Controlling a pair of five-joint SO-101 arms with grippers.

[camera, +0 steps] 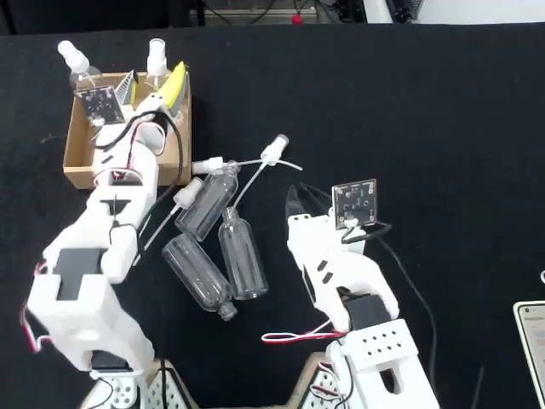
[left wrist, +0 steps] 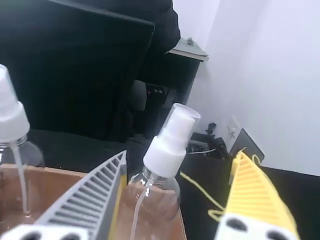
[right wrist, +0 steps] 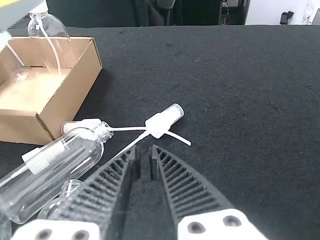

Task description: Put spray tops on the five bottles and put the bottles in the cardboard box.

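So by my count this is two down, three to go. The cardboard box [right wrist: 65,100] sits near the far left corner of the worktop [camera: 426,128], and the first capped bottle [camera: 75,61] and second capped bottle [left wrist: 162,150] stand upright inside it with their sprayers on. The left gripper [camera: 156,77] hangs over the box with its jaws spread wide, grey ribbed finger on one side and yellow on the other. The second capped bottle is in the gap between them, but I can't tell if either finger actually touches it. What's left is three bare bottles lying on their sides in a loose cluster left of the worktop's middle, between the box and the right arm: the upper bottle [camera: 207,203], the middle bottle [camera: 243,256] and the lower bottle [camera: 194,271]. Three loose tops lie just beside them: the far spray top [camera: 274,152], the second spray top [camera: 209,164] and the third spray top [camera: 189,194]. The right gripper [right wrist: 144,150] has its black ribbed fingers pinched nearly together on nothing, pointing at the far spray top. Material-wise, the bottles are clear, round-shouldered plastic with threaded necks, so probably slippery. The tops are white plastic with thin bendy dip tubes, the box is plain brown corrugated card with an open top, and the worktop is fuzzy black cloth
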